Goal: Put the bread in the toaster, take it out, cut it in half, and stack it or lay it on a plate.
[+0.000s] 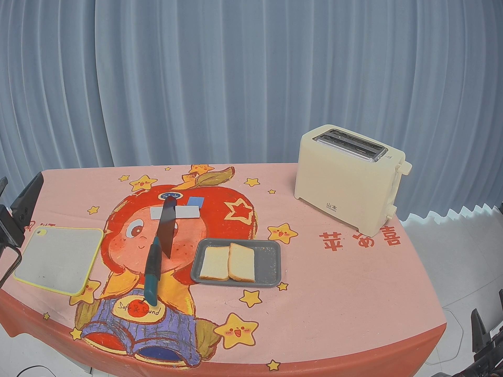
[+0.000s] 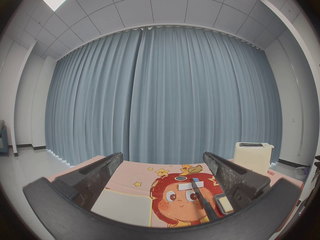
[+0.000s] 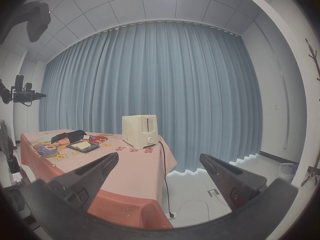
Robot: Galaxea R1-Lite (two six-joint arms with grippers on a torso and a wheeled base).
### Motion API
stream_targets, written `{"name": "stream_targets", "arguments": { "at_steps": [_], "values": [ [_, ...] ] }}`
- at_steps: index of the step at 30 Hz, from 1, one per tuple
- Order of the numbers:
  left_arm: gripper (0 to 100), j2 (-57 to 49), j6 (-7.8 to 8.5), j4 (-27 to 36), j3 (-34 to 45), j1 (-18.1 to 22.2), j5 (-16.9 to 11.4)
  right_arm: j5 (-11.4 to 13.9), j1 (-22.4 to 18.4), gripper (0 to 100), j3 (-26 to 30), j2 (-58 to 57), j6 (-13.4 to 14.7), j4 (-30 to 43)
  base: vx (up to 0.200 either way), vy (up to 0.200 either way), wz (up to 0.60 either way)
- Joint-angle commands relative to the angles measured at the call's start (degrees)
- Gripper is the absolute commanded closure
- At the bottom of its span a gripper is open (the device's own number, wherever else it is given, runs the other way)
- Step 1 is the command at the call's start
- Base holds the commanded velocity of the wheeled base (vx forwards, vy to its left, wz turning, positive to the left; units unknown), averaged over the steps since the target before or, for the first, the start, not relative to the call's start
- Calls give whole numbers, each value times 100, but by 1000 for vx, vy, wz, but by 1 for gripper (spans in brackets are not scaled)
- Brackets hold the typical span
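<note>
- Where the pink tablecloth fills the lower half of the head view, the count is: one toaster, two bread slices, one grey tray, one knife, one cutting board, two grippers.
- Toaster: cream, two slots on top, standing right of centre at the far side of the table. Its cord hangs off the table edge in the right wrist view.
- Tray: just below frame centre. It holds both slices, the left bread slice and the right bread slice, which lie flat side by side with their edges touching.
- Knife: dark blade, teal handle, lying on the cloth just left of the tray, with the tip toward the far side and the handle toward the lower edge.
- Cutting board: pale with a yellow rim, at centre left, well apart from the tray.
- A white strip and a small blue square lie on the cloth near the knife tip.
- Left gripper: jaws spread, nothing between them. It sits at the left edge of the head view beside the cutting board; the bread is well off to its right, beyond the knife.
- Right gripper: jaws spread, nothing held. It sits in the lower right corner of the head view, off the table, well apart from bread and toaster.
</note>
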Motion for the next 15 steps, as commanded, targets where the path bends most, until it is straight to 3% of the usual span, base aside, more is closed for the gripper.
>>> {"name": "stream_targets", "arguments": {
  "at_steps": [1,15],
  "values": [
    [0,-180,-4,-1,78,-1,14,4,2,0,101,-93,-1,-2,0,0,0],
    [0,-594,5,8,386,-1,49,4,2,0,101,-93,-1,-2,0,0,0]
  ]
}}
